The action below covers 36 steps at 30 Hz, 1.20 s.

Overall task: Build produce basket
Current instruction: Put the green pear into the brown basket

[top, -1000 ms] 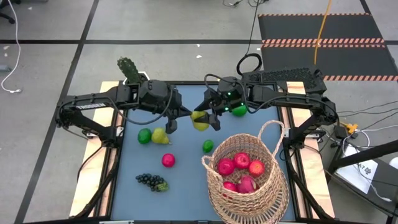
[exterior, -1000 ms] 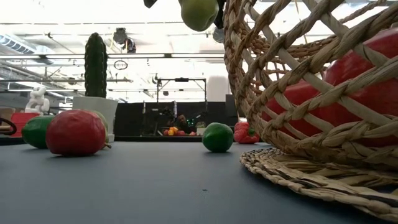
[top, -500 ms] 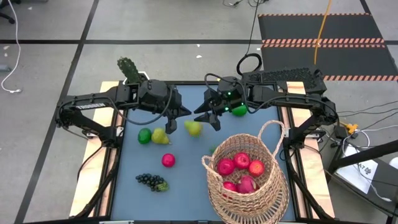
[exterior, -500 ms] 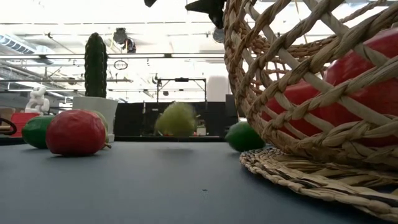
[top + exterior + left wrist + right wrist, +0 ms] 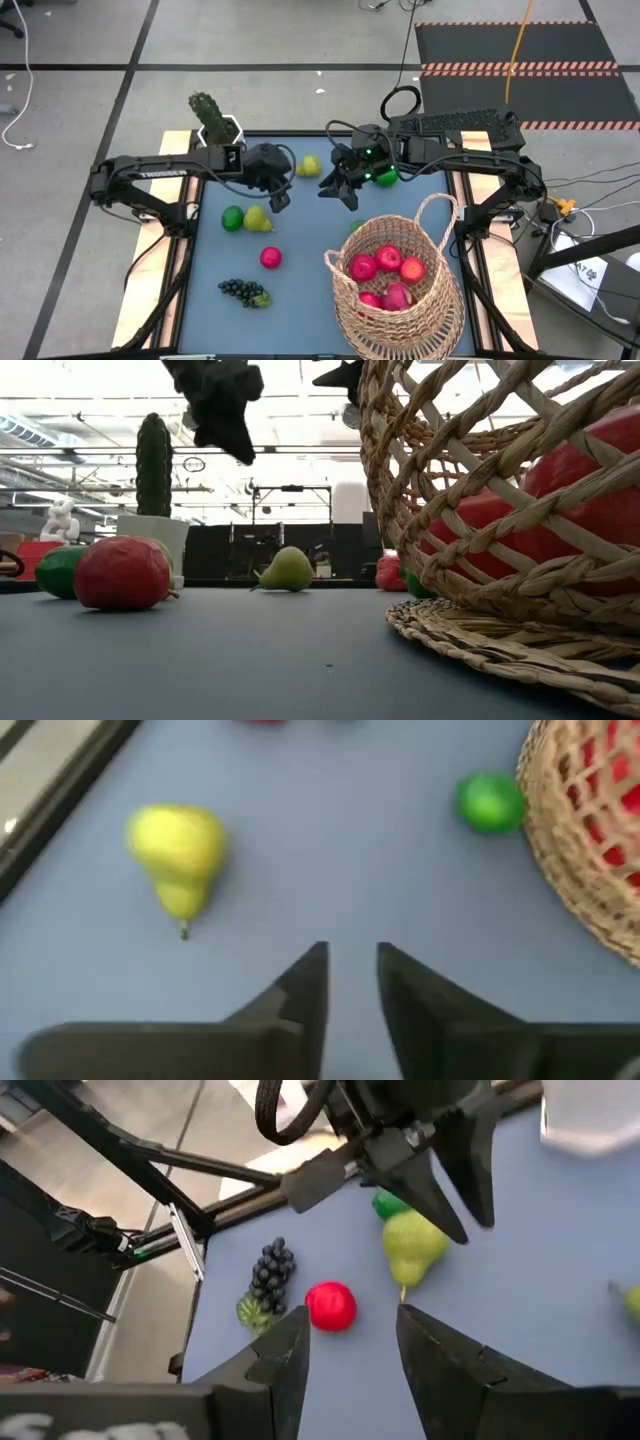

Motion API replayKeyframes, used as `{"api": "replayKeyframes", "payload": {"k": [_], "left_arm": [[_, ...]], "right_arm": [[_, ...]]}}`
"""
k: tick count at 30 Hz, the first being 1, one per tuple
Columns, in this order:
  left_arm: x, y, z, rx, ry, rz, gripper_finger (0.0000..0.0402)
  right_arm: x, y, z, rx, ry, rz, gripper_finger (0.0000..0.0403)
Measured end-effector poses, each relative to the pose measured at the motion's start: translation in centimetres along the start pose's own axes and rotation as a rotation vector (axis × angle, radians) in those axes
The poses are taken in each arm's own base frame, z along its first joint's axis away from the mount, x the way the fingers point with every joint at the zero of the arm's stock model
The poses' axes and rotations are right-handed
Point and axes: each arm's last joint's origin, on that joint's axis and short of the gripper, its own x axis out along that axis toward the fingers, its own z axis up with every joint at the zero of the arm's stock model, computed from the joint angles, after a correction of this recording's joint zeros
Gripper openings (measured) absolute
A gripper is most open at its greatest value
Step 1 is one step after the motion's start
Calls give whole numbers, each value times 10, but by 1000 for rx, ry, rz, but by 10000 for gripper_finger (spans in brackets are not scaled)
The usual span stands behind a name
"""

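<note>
Left gripper [image 5: 281, 199] over table's left-centre, fingers slightly parted, empty; right gripper [image 5: 329, 186] facing it, parted, empty.

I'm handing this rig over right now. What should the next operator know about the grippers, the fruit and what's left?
Left gripper: slightly open, empty, above the table's left-middle.
Right gripper: open, empty, near the table's far middle.
Basket, near right: red apples inside.
Loose on the table: one pear at the far edge, another pear beside a lime, a red apple, grapes, a lime by the basket rim.
Left: put the loose fruit into the basket.
</note>
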Motion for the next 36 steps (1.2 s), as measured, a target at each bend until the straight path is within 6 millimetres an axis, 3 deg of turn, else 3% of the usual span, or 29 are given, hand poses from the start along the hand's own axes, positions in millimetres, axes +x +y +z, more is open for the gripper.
{"api": "replayKeyframes", "payload": {"k": [7,13,18,25,31,36], "left_arm": [[9,10,-5,-74,8,20,183],[11,21,-6,-179,12,74,184],[35,54,-13,-487,81,168,182],[53,78,1,-500,85,200,215],[67,86,8,-262,249,163,279],[67,83,7,-19,442,143,306]], "right_arm": [[-7,-8,-4,98,20,-142,144],[-14,-24,1,147,-9,-178,144],[-17,-31,6,155,-41,-186,144],[-17,-31,3,165,-12,-178,144],[-18,-31,-3,188,54,-161,144],[-18,-31,-7,187,97,-145,144]]}}
